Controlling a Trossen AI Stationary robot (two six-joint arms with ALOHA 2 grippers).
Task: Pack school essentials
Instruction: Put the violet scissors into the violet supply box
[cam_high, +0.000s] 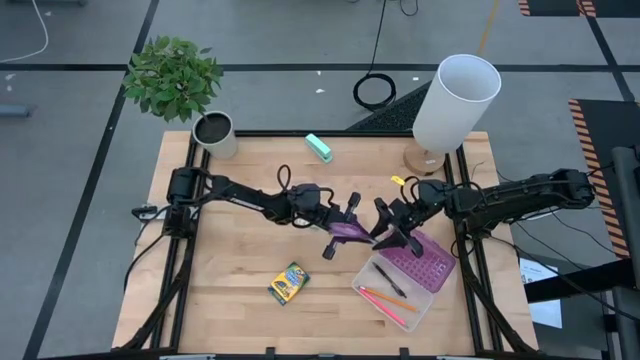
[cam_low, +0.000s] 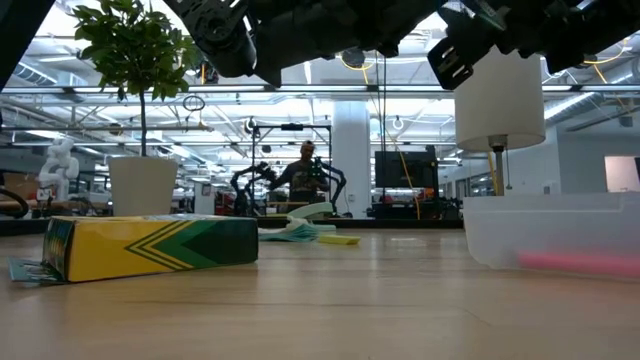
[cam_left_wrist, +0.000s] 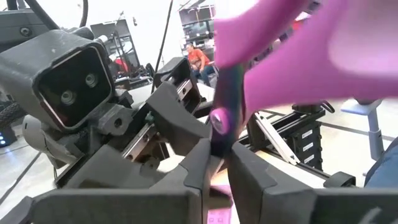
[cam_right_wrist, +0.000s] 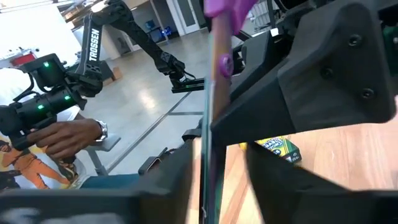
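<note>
Handover of purple-handled scissors (cam_high: 350, 231) in mid-air above the bench (cam_high: 230, 290).

Left gripper (cam_high: 338, 228) holds the glossy plastic handles; right gripper (cam_high: 388, 230) is opening around the thin metal blades, directly opposite and almost touching the left. Step in hand, as judged: transfer between arms. Next move likely needs the right to close and the left to let go, then the right to carry the scissors to the clear plastic tray (cam_high: 432, 293) just below and behind it, with a purple perforated insert, black pen and orange pencil inside. Green-yellow crayon box (cam_high: 288, 283), matte card, lies on the wood well below the left gripper, unpacked.
</note>
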